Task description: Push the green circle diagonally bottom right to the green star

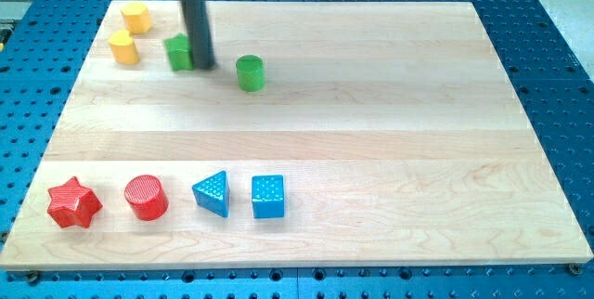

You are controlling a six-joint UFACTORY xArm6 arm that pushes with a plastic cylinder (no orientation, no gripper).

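Observation:
The green circle (pixel 250 72) stands on the wooden board (pixel 371 132) near the view's top, left of centre. The green star (pixel 179 52) lies to its upper left, partly hidden behind my rod. My tip (pixel 202 65) rests on the board right beside the green star's right side, between the star and the green circle, a short gap left of the circle.
Two yellow blocks (pixel 136 18) (pixel 124 47) sit at the view's top left, next to the green star. Along the view's bottom left stand a red star (pixel 73 202), a red circle (pixel 146 197), a blue triangle (pixel 213 193) and a blue square (pixel 268 196).

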